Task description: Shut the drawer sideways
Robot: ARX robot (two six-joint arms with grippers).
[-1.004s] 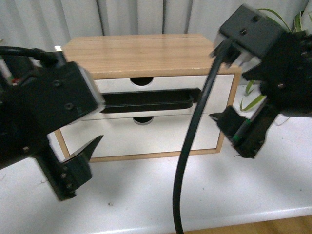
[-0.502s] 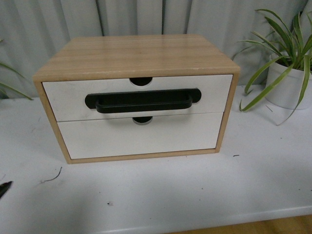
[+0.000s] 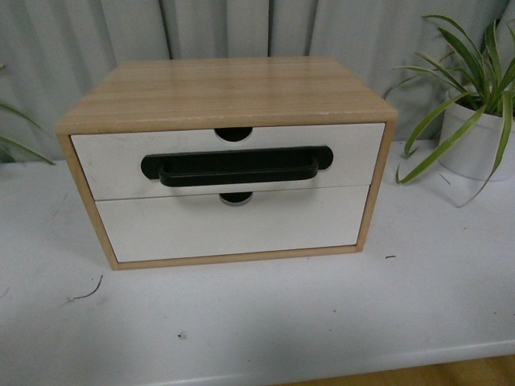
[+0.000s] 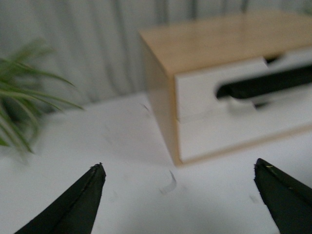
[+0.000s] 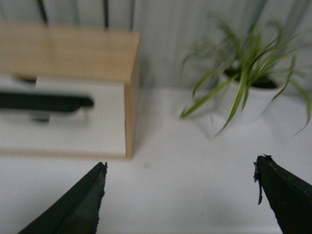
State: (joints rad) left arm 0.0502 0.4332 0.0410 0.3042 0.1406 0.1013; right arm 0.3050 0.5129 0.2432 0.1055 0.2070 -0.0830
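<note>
The drawer (image 3: 105,165) is the upper one of a light wood cabinet (image 3: 225,88) on a white table. It has a white front, a long black bar handle (image 3: 237,167) and a semicircular notch in its top edge. Its front sits flush in the cabinet frame. The drawer also shows in the left wrist view (image 4: 195,92) and the right wrist view (image 5: 102,117). Neither gripper shows in the front view. My left gripper (image 4: 180,168) is open and empty above the table, off the cabinet's left corner. My right gripper (image 5: 180,168) is open and empty off its right corner.
A plain white lower drawer front (image 3: 233,225) sits below the handled one. A potted spider plant (image 3: 475,121) stands right of the cabinet, also in the right wrist view (image 5: 243,92). More leaves (image 4: 19,107) are at the left. A small dark scrap (image 3: 87,292) lies on the table (image 3: 282,322).
Two seconds ago both arms filled the front view close to the cabinet. They have since pulled back out of that view. The cabinet and drawer look unchanged.
</note>
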